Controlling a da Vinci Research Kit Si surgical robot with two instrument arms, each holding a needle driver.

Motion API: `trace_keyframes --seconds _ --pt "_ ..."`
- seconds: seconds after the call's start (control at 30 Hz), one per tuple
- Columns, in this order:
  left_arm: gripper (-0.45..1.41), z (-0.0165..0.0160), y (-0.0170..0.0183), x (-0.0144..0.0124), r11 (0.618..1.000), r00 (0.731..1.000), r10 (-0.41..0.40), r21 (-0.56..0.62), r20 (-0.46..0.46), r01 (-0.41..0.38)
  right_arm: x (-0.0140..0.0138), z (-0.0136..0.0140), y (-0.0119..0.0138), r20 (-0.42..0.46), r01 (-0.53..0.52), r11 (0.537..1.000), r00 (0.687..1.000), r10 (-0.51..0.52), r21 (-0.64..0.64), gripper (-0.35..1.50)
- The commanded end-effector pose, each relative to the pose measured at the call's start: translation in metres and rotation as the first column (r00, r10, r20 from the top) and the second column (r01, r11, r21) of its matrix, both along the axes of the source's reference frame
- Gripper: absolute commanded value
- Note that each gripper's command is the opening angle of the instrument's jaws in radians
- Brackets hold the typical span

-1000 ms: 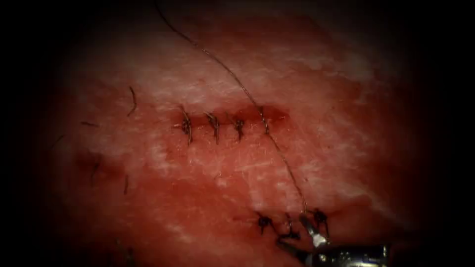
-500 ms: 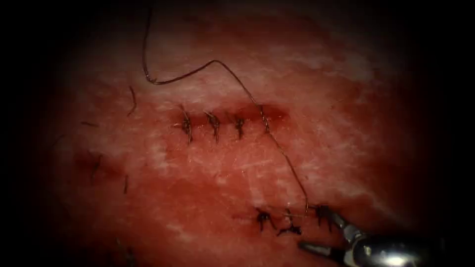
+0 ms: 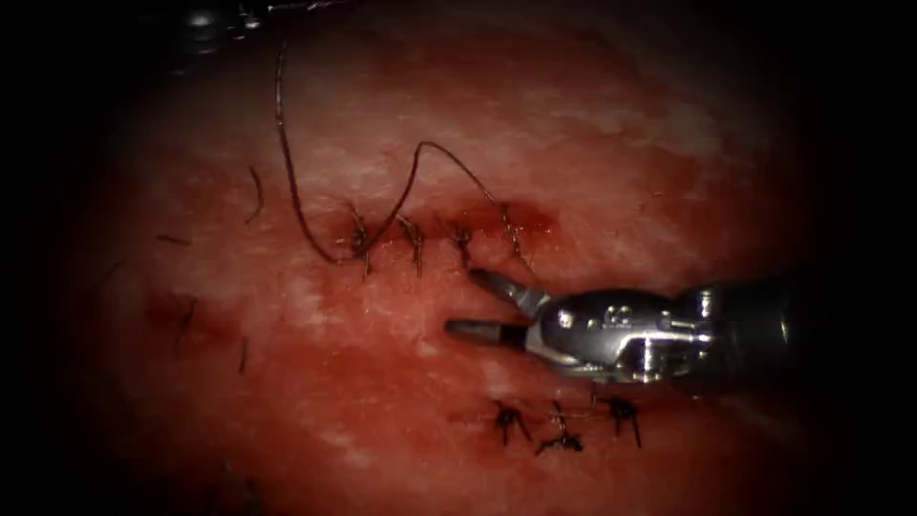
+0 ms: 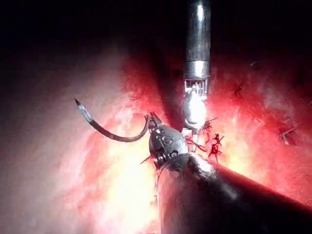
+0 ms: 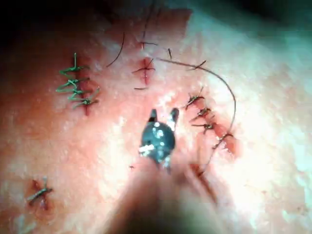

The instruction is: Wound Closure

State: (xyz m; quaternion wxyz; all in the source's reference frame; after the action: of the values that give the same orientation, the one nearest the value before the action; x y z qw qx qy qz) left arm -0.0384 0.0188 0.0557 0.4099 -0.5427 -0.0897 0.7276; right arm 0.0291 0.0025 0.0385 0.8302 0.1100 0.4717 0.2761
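We see the right steel needle driver (image 3: 470,304) spread and empty just below the dark horizontal cut (image 3: 449,227). Our left needle driver (image 4: 152,122) pinches the dark curved needle's (image 4: 111,132) tail, clear of tissue. The limp, thin thread (image 3: 296,196) looks best taken mid-loop.

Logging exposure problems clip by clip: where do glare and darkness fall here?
Endoscope view: dark edges, glints on the right tool, jaws open and empty. Left wrist view: glare on the tissue beside the left tool, which grips the needle by one end, off the tissue.
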Motion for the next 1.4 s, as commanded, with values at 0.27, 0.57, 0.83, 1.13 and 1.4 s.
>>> trace_keyframes --seconds 0.27,0.57,0.83,1.13,1.4 --pt "-0.45 0.0019 -0.0046 -0.0011 0.998 0.999 -0.016 0.056 0.045 0.014 0.0043 0.0044 0.0037 -0.09 -0.048 0.999 0.995 0.047 -0.008 -0.15" --pt "-0.45 0.0039 -0.0096 -0.0015 0.999 0.999 -0.025 0.041 0.045 0.023 0.0072 0.0064 0.0033 -0.202 -0.087 0.993 0.974 0.103 0.085 -0.25" --pt "-0.45 0.0072 -0.011 -0.0013 0.999 0.999 -0.043 0.017 0.02 0.043 0.0074 0.0042 0.0042 -0.346 -0.135 0.978 0.92 0.184 0.159 -0.3" --pt "-0.45 0.0102 -0.0117 -0.0014 0.997 0.997 -0.072 -0.008 -0.014 0.072 0.0058 0.0031 0.0043 -0.5 -0.101 0.953 0.833 0.238 0.285 -0.28" --pt "-0.45 0.0153 -0.0122 -0.0033 0.996 0.996 -0.086 -0.011 -0.036 0.086 0.0022 0.0022 0.004 -0.614 -0.007 0.945 0.758 0.219 0.328 -0.3"
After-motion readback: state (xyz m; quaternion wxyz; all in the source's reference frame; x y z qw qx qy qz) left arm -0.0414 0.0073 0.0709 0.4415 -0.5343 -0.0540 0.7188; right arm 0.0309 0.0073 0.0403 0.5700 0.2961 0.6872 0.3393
